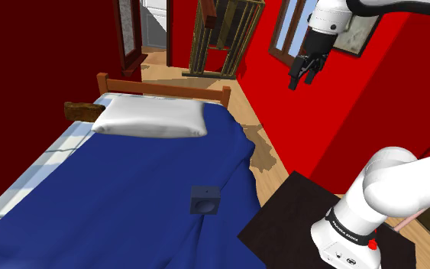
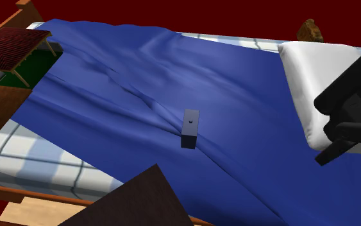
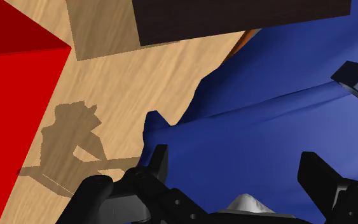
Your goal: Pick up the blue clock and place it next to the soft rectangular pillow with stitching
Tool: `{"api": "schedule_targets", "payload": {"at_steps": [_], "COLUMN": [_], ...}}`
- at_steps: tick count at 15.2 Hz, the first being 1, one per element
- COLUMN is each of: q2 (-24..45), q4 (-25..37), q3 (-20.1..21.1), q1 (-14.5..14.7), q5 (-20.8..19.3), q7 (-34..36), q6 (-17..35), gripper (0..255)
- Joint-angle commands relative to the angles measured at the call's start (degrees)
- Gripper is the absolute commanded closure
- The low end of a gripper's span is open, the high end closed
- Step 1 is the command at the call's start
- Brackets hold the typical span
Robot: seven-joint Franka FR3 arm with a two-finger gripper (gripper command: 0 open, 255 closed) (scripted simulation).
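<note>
I have the hand hanging high in the air, released: its two black fingers stand well apart with nothing between them and nothing touching them. Straight below the hand I see the draped edge of the blue blanket where it falls off the side of the bed, and beside that edge the wooden floor, which carries the hand's shadow. A red wall rises on the floor side of the hand. The blue clock is far below the hand and well apart from it, out past one finger rather than between the two. It is a small dark blue box that sits on the blanket close to the bed's near edge, with a round face on one side. The pillow is drawn plain white and lies flat at the head of the bed, just in front of the wooden headboard, also far below the hand and away from it. Clock and pillow are well apart, with a long stretch of rumpled blanket between them. The dark top of the stand lies below the hand too, just off the long side of the bed and near the clock.
</note>
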Motion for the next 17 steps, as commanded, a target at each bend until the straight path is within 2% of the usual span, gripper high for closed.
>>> {"api": "schedule_targets", "payload": {"at_steps": [1,9,17], "q2": [0.0,6.4,15.7], "q4": [0.0,-6.8,-10.7], "q3": [0.0,2.6,5.7], "q1": [0.0,4.8,9.6], "q5": [0.0,2.6,5.0], "q7": [0.0,-2.4,-5.0], "q6": [0.0,12.2,24.5], "gripper": [0,0,0]}}
